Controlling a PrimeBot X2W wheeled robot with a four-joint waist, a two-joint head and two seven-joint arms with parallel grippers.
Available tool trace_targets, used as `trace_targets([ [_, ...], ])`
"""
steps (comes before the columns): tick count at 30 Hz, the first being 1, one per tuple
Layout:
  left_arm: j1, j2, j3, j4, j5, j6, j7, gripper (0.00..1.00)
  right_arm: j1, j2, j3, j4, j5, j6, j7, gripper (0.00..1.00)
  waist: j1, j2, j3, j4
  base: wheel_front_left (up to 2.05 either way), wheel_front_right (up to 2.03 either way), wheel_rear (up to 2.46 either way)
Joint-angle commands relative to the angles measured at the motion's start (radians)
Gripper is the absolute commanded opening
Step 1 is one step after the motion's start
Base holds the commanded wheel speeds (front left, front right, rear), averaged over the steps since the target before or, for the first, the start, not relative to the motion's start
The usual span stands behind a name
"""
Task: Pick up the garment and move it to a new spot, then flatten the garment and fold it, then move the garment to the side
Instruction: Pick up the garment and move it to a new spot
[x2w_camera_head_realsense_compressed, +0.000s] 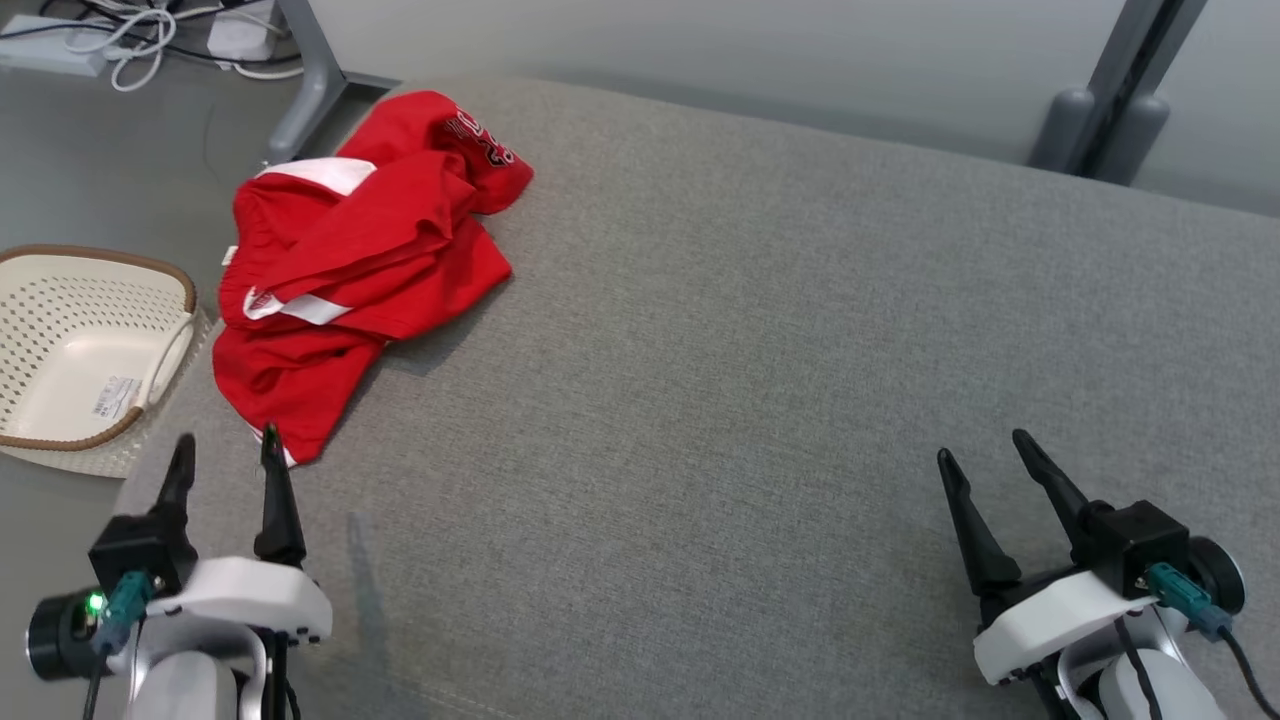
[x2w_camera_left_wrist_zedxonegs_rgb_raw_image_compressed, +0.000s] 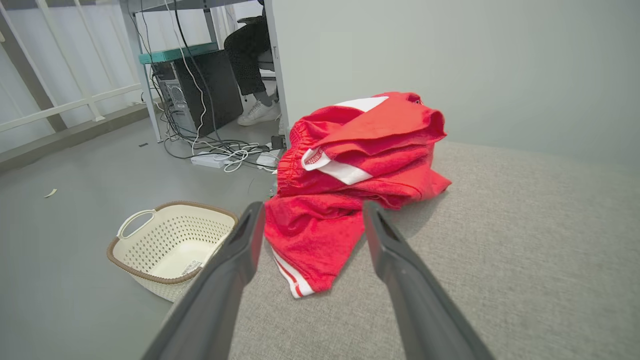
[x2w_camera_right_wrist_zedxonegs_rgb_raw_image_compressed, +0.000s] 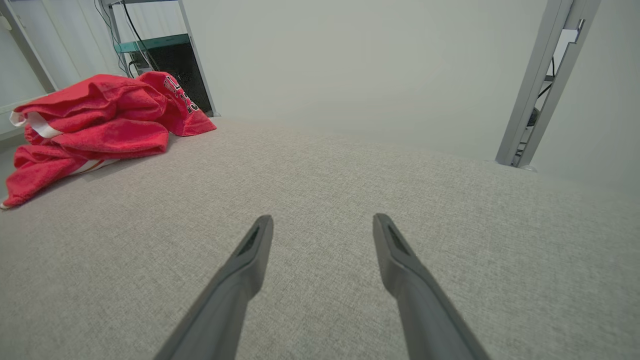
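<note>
Overhanging the couch's (x2w_camera_head_realsense_compressed: 750, 350) left edge, the garment (x2w_camera_head_realsense_compressed: 350, 270) may slip toward the basket (x2w_camera_head_realsense_compressed: 100, 257) if nudged; left gripper (x2w_camera_head_realsense_compressed: 225, 437) and right gripper (x2w_camera_head_realsense_compressed: 982, 445) jaws released.

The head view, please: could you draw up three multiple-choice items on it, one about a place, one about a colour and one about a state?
1. Where does the garment lie?
A. In the basket.
B. Draped over a chair.
C. On the far left part of the grey padded surface.

2. What is its main colour?
A. Blue.
B. Red, with white bands.
C. Green.

3. How is the left gripper?
A. Open, holding nothing.
B. Shut on the garment.
C. Shut on a cable.

Answers:
1 C: the crumpled heap rests at the surface's left edge, and the basket beside it holds no cloth.
2 B: the cloth is red with white bands.
3 A: its fingers stand apart, just short of the heap.
</note>
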Motion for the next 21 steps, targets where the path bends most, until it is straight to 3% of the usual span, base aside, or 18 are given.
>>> trace_targets([
  [1, -0.038, 0.012, 0.005, 0.006, 0.01, -0.01, 0.0, 1.0, -0.014, -0.016, 0.003, -0.008, -0.004, 0.0, -0.005, 1.0, 0.0, -0.0001, 0.052, -0.034, 0.0, 0.0, 0.0],
  [9, -0.287, 0.11, 0.005, 0.148, 0.042, -0.069, 0.0, 1.0, -0.072, -0.075, 0.018, -0.038, 0.008, 0.0, -0.005, 1.0, 0.0, -0.0001, 0.176, -0.1, 0.0, 0.0, 0.0],
  [21, -0.592, 0.252, -0.042, 0.503, 0.09, -0.093, 0.02, 1.0, -0.104, -0.086, 0.044, -0.019, 0.032, 0.0, -0.003, 1.0, 0.0, -0.0001, 0.261, -0.189, 0.0, 0.0, 0.0],
])
